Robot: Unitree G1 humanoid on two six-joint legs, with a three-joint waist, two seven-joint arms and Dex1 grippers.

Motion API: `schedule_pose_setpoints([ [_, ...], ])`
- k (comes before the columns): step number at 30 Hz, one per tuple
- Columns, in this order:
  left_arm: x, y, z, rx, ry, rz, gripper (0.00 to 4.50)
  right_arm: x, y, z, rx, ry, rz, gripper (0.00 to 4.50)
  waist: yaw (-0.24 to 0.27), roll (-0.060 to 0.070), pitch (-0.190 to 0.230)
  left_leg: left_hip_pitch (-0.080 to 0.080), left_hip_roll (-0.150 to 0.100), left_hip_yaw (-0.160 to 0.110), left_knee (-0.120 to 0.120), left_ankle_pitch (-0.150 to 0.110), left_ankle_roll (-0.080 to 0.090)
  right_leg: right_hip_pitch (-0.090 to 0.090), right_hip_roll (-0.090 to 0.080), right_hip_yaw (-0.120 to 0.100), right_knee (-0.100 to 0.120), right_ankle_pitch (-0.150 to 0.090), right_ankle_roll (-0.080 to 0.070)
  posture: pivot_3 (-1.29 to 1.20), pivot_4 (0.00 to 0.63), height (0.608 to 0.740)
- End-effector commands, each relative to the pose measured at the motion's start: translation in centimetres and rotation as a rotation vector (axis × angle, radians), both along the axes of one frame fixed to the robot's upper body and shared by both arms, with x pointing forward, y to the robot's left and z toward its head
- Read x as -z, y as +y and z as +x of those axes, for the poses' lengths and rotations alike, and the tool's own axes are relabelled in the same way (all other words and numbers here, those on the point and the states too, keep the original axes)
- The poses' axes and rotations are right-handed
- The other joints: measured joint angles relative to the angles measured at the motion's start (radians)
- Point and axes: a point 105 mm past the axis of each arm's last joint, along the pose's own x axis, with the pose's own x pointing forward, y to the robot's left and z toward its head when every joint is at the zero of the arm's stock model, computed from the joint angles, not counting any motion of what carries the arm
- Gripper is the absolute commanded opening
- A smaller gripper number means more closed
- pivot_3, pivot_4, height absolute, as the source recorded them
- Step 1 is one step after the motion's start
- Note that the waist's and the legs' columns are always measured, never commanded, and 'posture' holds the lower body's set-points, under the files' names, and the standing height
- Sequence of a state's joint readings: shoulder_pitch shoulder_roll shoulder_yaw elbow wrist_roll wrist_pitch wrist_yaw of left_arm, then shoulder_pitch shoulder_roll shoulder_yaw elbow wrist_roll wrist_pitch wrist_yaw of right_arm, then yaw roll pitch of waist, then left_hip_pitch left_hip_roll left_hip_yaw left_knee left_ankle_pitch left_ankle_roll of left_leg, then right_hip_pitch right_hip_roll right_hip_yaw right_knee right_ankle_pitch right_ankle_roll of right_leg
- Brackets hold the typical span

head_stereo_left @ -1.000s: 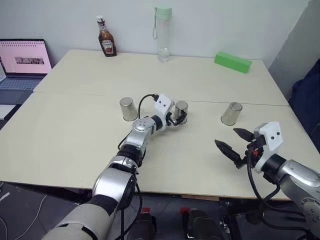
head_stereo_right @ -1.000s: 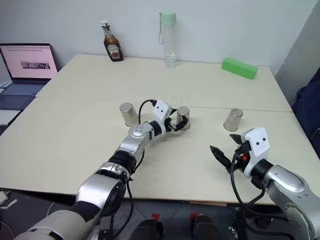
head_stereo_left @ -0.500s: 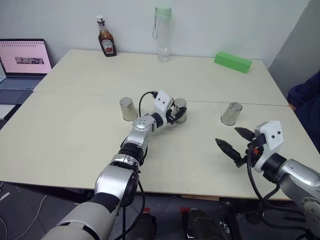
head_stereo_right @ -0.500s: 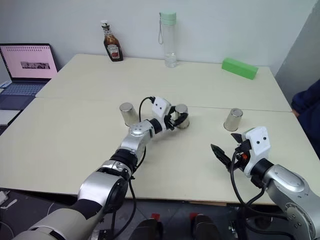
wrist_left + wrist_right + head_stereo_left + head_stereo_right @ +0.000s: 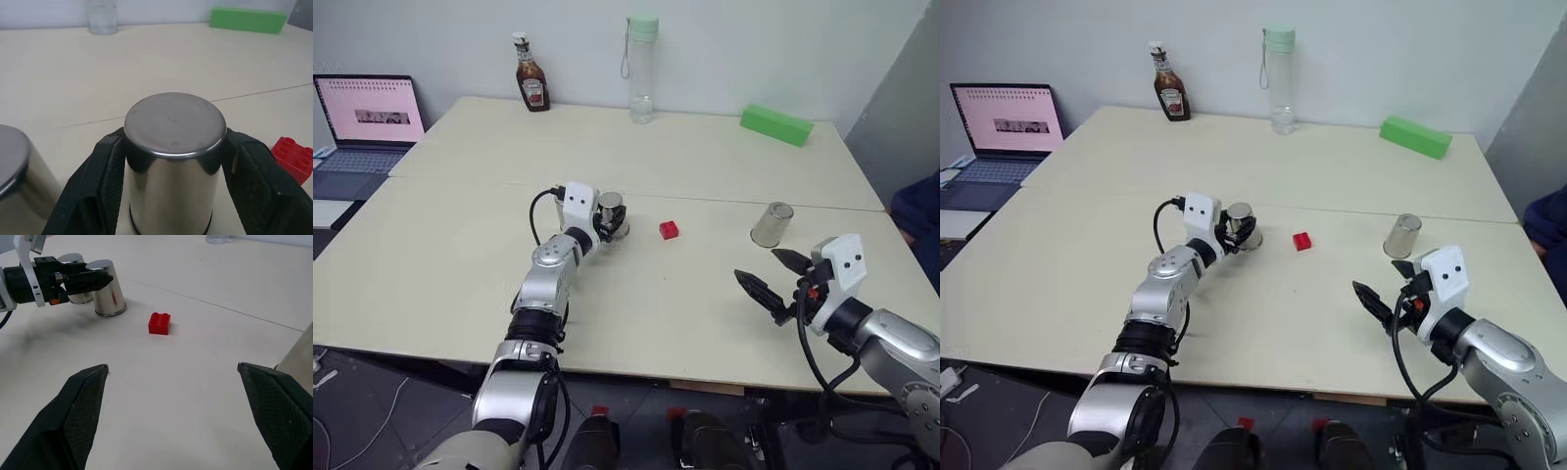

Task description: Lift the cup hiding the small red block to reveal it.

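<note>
Three steel cups (image 5: pixel 108 288) (image 5: pixel 73 262) (image 5: pixel 771 224), one red block (image 5: pixel 669 229), one green block (image 5: pixel 775 124), one clear bottle (image 5: pixel 642 67), one sauce bottle (image 5: pixel 530 74), one laptop (image 5: pixel 367 116), two grippers (image 5: pixel 168 196) (image 5: pixel 771 279).

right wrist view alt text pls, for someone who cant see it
A small red block lies uncovered on the pale table. Beyond it, the left end effector is shut on a steel cup, with another cup behind. The right end effector is open.
</note>
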State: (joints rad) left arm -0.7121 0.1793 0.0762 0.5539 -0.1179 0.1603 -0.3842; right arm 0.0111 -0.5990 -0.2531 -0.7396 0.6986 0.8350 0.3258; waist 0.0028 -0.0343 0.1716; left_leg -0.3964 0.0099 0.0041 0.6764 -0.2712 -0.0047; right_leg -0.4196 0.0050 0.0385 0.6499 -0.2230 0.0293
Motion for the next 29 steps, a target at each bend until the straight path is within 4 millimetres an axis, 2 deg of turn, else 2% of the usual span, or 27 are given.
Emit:
schedule_pose_setpoints([
  [1, -0.7, -0.6, 0.5, 0.016, -0.027, -0.007, 2.61, -1.2, 0.1, 0.0, -0.010, -0.054, -0.005, 4.50, -0.001, 0.000, 0.000, 0.000, 0.000, 0.000, 0.001, 0.000, 0.000, 0.000, 0.000, 0.000, 0.000, 0.001, 0.001, 0.00, 0.150, 0.740],
  [3, -0.4, -0.5, 0.6, 0.010, -0.020, 0.007, 3.31, -1.2, 0.1, 0.0, -0.010, -0.055, -0.005, 4.50, -0.001, 0.000, 0.000, 0.000, 0.000, 0.002, 0.001, 0.000, 0.000, 0.000, 0.000, 0.000, 0.000, 0.002, 0.001, 0.00, 0.150, 0.740],
  [4, -0.4, -0.3, 0.6, 0.005, -0.021, 0.011, 3.39, -1.3, 0.1, 0.0, -0.009, -0.056, -0.005, 4.50, -0.002, 0.000, 0.000, 0.001, 0.000, 0.002, 0.002, 0.000, 0.000, 0.000, 0.000, 0.000, 0.000, 0.002, 0.002, 0.00, 0.150, 0.740],
  [9, -1.1, 0.0, 0.2, 0.021, -0.037, 0.041, 4.47, -1.3, -0.1, -0.1, 0.001, -0.056, -0.006, 4.50, -0.005, 0.000, 0.000, 0.000, 0.000, 0.003, 0.002, 0.000, 0.000, 0.000, 0.000, 0.001, -0.001, 0.003, 0.002, 0.00, 0.150, 0.740],
  [12, -1.6, 0.2, -0.4, 0.038, -0.035, 0.065, 4.47, -1.3, -0.1, -0.2, 0.002, -0.055, -0.005, 4.50, -0.006, 0.000, 0.000, -0.001, 0.000, 0.003, 0.001, 0.000, 0.000, -0.001, 0.000, 0.002, -0.001, 0.003, 0.002, 0.00, 0.150, 0.740],
  [14, -2.2, 0.4, -1.7, 0.061, -0.020, 0.077, 4.47, -1.3, -0.2, -0.2, 0.004, -0.054, -0.005, 4.50, -0.007, 0.000, 0.000, -0.001, 0.001, 0.002, 0.001, 0.000, 0.000, -0.001, 0.000, 0.003, -0.001, 0.003, 0.002, 0.00, 0.150, 0.740],
  [17, -3.1, 2.0, -5.2, 0.092, 0.018, 0.141, 4.47, -1.3, -0.3, -0.2, 0.008, -0.054, -0.003, 4.50, -0.017, 0.000, 0.000, -0.001, 0.001, 0.003, 0.001, 0.000, 0.000, -0.001, 0.000, 0.003, -0.001, 0.003, 0.002, 0.00, 0.150, 0.740],
  [20, -2.9, 3.7, -8.3, 0.105, 0.091, 0.215, 4.47, -1.2, -0.3, -0.1, 0.012, -0.052, 0.004, 4.50, -0.029, 0.000, 0.000, -0.001, 0.002, 0.002, 0.000, 0.000, 0.000, -0.002, -0.004, 0.003, 0.000, 0.002, 0.001, 0.00, 0.150, 0.740],
  [24, -3.5, 3.4, -11.4, 0.237, 0.129, 0.231, 4.47, -1.2, -0.2, 0.0, 0.006, -0.046, 0.009, 4.50, -0.027, 0.001, 0.000, 0.001, 0.002, 0.001, 0.001, 0.000, 0.000, 0.000, -0.004, 0.002, 0.001, 0.002, 0.000, 0.00, 0.150, 0.740],
  [26, -4.1, 3.3, -12.1, 0.284, 0.123, 0.218, 4.47, -1.1, -0.2, 0.2, -0.003, -0.042, 0.009, 4.50, -0.024, 0.001, 0.000, 0.002, 0.001, 0.001, 0.001, 0.000, 0.000, 0.001, -0.004, 0.002, 0.000, -0.001, -0.005, 0.00, 0.150, 0.740],
  [29, -4.2, 4.4, -12.1, 0.263, 0.128, 0.243, 4.47, -1.1, -0.1, 0.5, -0.014, -0.041, 0.010, 4.50, -0.026, 0.001, 0.000, 0.002, 0.001, 0.003, 0.002, 0.001, 0.001, 0.001, -0.004, 0.002, 0.000, -0.001, -0.005, 0.00, 0.150, 0.740],
])
